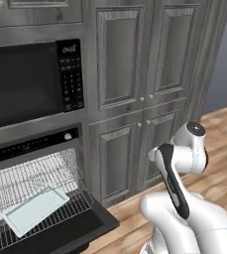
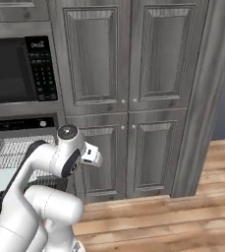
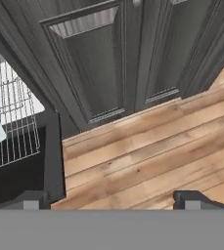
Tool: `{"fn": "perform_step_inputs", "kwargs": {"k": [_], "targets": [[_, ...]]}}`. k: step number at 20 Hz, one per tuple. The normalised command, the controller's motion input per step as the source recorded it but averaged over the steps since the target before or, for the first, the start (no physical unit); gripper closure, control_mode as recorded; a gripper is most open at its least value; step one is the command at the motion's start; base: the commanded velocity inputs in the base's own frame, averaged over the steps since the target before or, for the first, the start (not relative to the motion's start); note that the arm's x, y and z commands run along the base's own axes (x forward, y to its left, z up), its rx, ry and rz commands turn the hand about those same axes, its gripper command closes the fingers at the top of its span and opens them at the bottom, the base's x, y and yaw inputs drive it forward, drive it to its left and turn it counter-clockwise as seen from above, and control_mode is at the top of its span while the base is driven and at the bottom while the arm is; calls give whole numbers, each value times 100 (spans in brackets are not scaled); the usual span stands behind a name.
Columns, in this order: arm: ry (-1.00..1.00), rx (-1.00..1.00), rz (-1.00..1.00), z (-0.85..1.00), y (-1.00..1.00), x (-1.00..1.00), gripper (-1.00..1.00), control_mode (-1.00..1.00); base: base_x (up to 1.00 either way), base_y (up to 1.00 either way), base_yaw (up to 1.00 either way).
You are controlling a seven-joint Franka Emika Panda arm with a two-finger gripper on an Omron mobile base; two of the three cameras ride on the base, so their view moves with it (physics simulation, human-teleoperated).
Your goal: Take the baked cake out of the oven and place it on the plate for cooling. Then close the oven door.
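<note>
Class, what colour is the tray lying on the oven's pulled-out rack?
Pale blue-white; the tray shows best in the left base view.

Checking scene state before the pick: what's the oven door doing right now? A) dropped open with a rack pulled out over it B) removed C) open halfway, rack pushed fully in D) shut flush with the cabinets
A: the oven door lies dropped open and flat, and a wire rack carrying a pale square tray reaches out over it, below the microwave.
</note>
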Motion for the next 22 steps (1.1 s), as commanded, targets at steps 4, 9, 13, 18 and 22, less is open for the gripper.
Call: {"fn": "perform_step_inputs", "kwargs": {"k": [4, 9, 13, 18, 22], "targets": [[0, 0, 0, 0, 0, 0, -100, 100, -2, -23, 50], [0, 0, 0, 0, 0, 0, -100, 100, 9, -40, 34], [0, 0, 0, 0, 0, 0, -100, 100, 21, -56, 10], [0, 0, 0, 0, 0, 0, -100, 100, 24, -39, 17], [0, 0, 0, 0, 0, 0, -100, 100, 23, -1, 51]]}}
